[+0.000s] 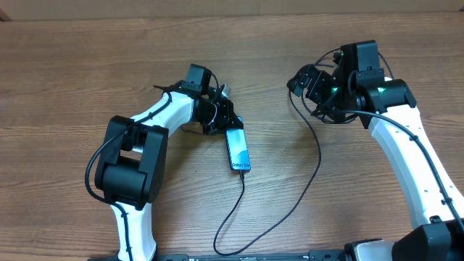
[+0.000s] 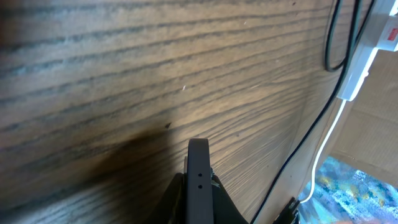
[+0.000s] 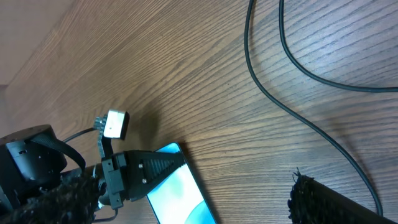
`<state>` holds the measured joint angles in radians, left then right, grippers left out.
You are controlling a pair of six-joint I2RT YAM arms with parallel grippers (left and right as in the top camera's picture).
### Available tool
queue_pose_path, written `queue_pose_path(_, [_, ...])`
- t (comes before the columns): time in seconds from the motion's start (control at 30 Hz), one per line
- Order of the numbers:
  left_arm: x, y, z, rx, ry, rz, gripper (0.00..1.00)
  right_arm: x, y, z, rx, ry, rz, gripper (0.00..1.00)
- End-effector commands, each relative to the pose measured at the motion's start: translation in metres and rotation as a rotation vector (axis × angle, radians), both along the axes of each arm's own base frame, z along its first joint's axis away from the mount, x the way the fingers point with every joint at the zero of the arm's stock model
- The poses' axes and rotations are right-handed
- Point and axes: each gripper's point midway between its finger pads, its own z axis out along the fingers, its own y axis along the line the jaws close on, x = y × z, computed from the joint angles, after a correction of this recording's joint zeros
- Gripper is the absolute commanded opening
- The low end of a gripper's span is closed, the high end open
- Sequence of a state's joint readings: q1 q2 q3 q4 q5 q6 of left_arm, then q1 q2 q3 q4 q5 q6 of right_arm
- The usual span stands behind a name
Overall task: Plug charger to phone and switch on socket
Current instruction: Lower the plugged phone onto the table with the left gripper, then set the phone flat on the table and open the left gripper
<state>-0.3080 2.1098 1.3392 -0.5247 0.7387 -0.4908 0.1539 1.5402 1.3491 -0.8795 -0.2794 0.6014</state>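
Lying flat on the counter, the phone appears to have the charger seated in its lower end — left gripper with jaws closed at its top edge, right gripper with jaws open and empty — leaving the socket, switch state unclear, yet to be turned on.

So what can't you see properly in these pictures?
Socket: left wrist view, just a corner, cut by the edge; switches unreadable.
Charger: overhead, its far end vanishes behind the right gripper, plug head unseen.
Left gripper: overhead, its own body hides the jaws; grip on the phone unclear.
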Motion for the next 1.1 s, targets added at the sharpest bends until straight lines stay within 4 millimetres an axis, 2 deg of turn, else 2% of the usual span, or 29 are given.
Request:
queue_pose_path(0.0, [-0.008,-0.003,0.001,-0.009,-0.004,-0.041,0.08,0.000,-0.002,0.003,-0.017,-0.018,0.000,1.00])
queue_pose_path(0.37, [-0.017,0.002,-0.004,0.019,0.007,-0.073,0.09,-0.001,-0.002,0.003,-0.018,-0.013,0.000,1.00])
queue_pose_path(0.53, [-0.016,0.008,-0.010,0.064,0.003,-0.065,0.13,-0.002,-0.006,0.001,-0.035,-0.008,-0.010,1.00])
queue_pose_path(0.63, [-0.015,0.008,-0.010,0.064,-0.001,-0.064,0.19,-0.001,-0.006,0.001,-0.035,-0.009,-0.010,1.00])
queue_pose_path(0.9, [-0.015,0.009,-0.011,0.079,-0.004,-0.061,0.22,-0.001,-0.006,0.001,-0.035,-0.009,-0.010,1.00])
queue_pose_path(1.07, [-0.014,0.010,-0.011,0.079,-0.004,-0.061,0.29,-0.001,-0.006,0.001,-0.035,-0.009,-0.010,1.00])
